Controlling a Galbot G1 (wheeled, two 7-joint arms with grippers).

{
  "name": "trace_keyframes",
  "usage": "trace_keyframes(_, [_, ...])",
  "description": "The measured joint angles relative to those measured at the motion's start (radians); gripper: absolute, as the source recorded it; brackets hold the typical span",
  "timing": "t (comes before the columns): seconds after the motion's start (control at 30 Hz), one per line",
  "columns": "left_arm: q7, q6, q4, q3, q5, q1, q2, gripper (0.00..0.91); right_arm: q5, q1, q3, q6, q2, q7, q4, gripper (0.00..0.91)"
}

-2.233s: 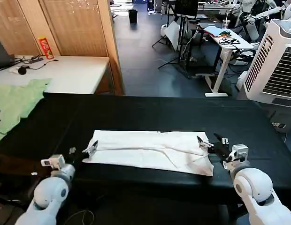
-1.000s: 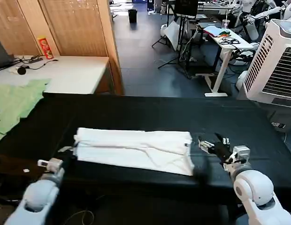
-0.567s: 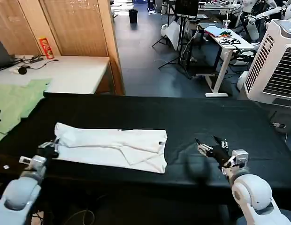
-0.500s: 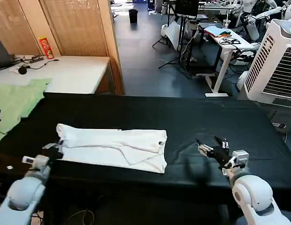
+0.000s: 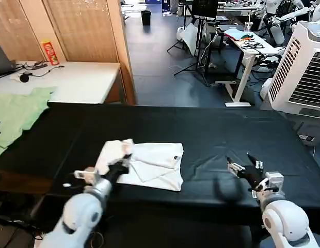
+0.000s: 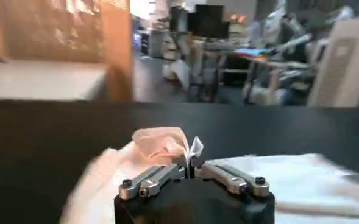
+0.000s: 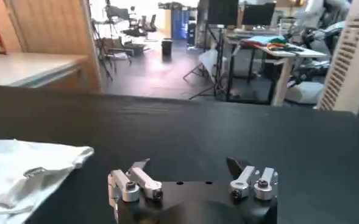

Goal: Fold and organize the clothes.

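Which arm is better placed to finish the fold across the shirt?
Left, most likely. The left gripper is shut on the white T-shirt's left end, lifting it over the rest. The right gripper hangs open above the black table, apart from the shirt.

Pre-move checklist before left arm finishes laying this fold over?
1. Left gripper shut on the white T-shirt end: ok, cloth pinched between its fingers.
2. Lifted end above the rest of the shirt: ok, it sits over the shirt's left portion.
3. Right gripper off the cloth: ok, open, apart from the shirt's right edge on the black table.
4. Shirt within the table edge: ok, front edge lies short of the near rim.
5. Fold edges aligned: cannot tell, the left arm hides that side.
6. Pale green garment out of the way: ok, far left.
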Motion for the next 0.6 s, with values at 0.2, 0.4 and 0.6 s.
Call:
trace_keyframes(0.2, [-0.020,0.003,0.006,0.101,-0.005,-0.032,-0.080,0.000,-0.030,-0.009,-0.007,0.006,0.017,-0.014,-0.003,0.878])
trace_keyframes(0.4, [-0.028,0.004,0.036,0.160,0.010,-0.066,-0.154,0.000,-0.037,-0.006,-0.013,0.009,0.024,-0.017,-0.013,0.878])
trace_keyframes(0.6, [-0.028,0.006,0.062,0.187,0.030,-0.076,-0.198,0.059,-0.038,0.001,-0.019,0.012,0.024,-0.022,-0.018,0.878])
